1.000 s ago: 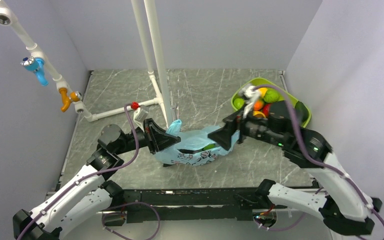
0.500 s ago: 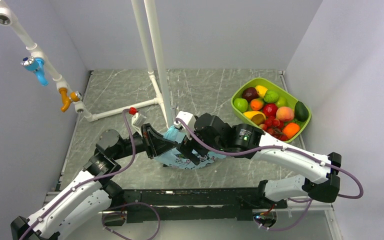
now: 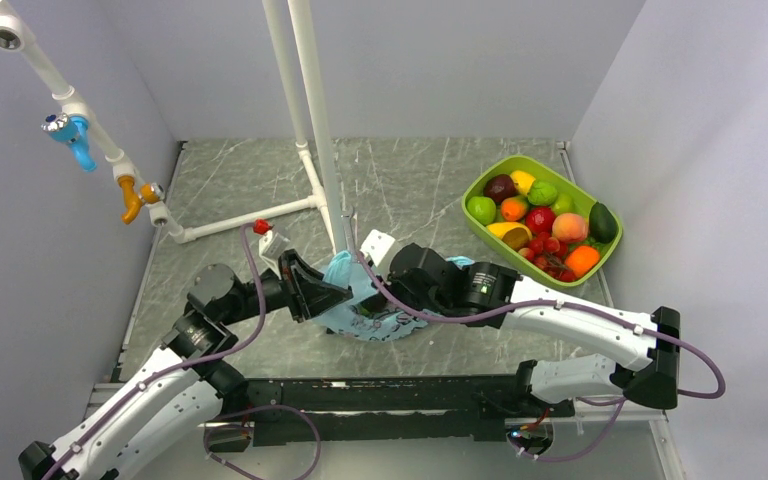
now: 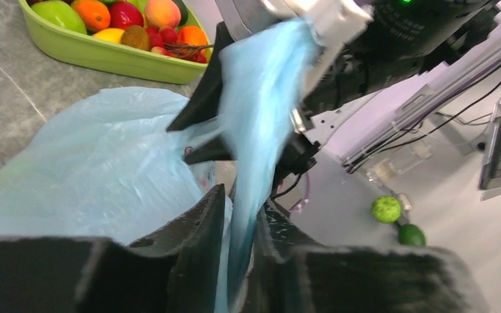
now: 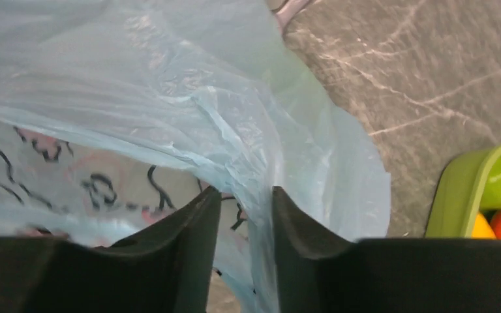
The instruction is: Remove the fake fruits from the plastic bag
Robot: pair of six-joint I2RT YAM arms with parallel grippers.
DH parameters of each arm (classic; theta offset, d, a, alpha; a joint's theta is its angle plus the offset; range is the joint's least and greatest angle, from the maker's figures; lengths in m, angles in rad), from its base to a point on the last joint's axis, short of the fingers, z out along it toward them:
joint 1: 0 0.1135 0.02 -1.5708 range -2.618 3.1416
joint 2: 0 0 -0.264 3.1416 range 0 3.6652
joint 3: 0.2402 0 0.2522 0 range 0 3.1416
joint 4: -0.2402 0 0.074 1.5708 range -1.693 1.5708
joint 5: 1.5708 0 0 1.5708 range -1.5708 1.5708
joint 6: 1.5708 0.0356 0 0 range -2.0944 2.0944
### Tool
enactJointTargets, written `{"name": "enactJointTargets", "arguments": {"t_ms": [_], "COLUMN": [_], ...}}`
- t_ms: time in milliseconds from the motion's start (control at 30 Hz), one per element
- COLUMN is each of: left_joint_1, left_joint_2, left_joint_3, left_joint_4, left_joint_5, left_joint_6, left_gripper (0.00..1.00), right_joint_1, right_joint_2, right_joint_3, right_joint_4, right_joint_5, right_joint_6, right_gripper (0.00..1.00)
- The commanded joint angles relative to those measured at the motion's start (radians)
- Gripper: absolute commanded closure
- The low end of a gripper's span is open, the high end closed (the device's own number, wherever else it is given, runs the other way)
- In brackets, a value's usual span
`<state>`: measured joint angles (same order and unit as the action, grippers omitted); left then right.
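Thin light-blue printed plastic bag [image 3: 365, 312] lies crumpled at centre of the top view. Left gripper [image 4: 238, 242] is opening around its stretched handle. Right gripper [image 5: 246, 215]: jaws narrowly apart astride a bag fold. Glossy fake fruits [image 3: 540, 218] fill the lime-green tray [image 4: 104, 57], upper right.

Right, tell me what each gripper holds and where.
The left gripper is opening around a taut strip of the plastic bag's film. The right gripper straddles a fold of its wall; clamped or not cannot be told.
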<state>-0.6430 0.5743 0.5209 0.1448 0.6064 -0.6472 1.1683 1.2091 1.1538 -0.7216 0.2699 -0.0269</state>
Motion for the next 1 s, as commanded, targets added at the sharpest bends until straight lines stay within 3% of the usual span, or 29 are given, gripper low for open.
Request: {"name": "enactJointTargets", "arguments": {"t_ms": [0, 67, 100, 233, 367, 500, 600, 700, 833, 967], "left_joint_1": [-0.003, -0.003, -0.004, -0.003, -0.004, -0.005, -0.048, -0.220, -0.462, -0.516], "left_joint_2": [-0.050, -0.074, -0.087, -0.130, -0.150, -0.155, -0.131, -0.091, 0.024, 0.149], "left_joint_3": [0.047, 0.100, 0.132, 0.246, 0.296, 0.225, 0.164, 0.159, 0.292, 0.438], "left_joint_4": [-0.083, -0.219, -0.312, -0.543, -0.676, -0.623, -0.561, -0.544, -0.605, -0.662], "left_joint_5": [-0.023, -0.085, -0.113, -0.204, -0.184, -0.097, -0.135, -0.353, -0.638, -0.684], "left_joint_6": [0.011, 0.022, 0.029, 0.053, 0.025, -0.070, -0.164, -0.201, -0.152, -0.032], "left_gripper": [0.54, 0.25, 0.17, 0.08, 0.07, 0.07, 0.13, 0.12, 0.10, 0.10], "right_joint_1": [0.002, 0.002, 0.002, -0.008, -0.040, -0.085, -0.100, -0.121, -0.141, -0.164], "right_joint_2": [-0.024, -0.022, -0.022, -0.034, -0.045, -0.050, -0.082, -0.115, -0.119, -0.113], "right_joint_3": [-0.020, -0.014, -0.012, 0.012, 0.067, 0.131, 0.131, 0.125, 0.143, 0.146], "right_joint_4": [0.166, 0.185, 0.195, 0.208, 0.163, 0.076, 0.084, 0.117, 0.175, 0.296], "right_joint_5": [0.192, 0.220, 0.238, 0.305, 0.323, 0.356, 0.385, 0.407, 0.395, 0.274], "right_joint_6": [0.079, 0.125, 0.158, 0.304, 0.442, 0.615, 0.677, 0.704, 0.633, 0.445], "right_gripper": [0.78, 0.95, 1.00, 1.00, 1.00, 1.00, 1.00, 1.00, 1.00, 1.00]}}
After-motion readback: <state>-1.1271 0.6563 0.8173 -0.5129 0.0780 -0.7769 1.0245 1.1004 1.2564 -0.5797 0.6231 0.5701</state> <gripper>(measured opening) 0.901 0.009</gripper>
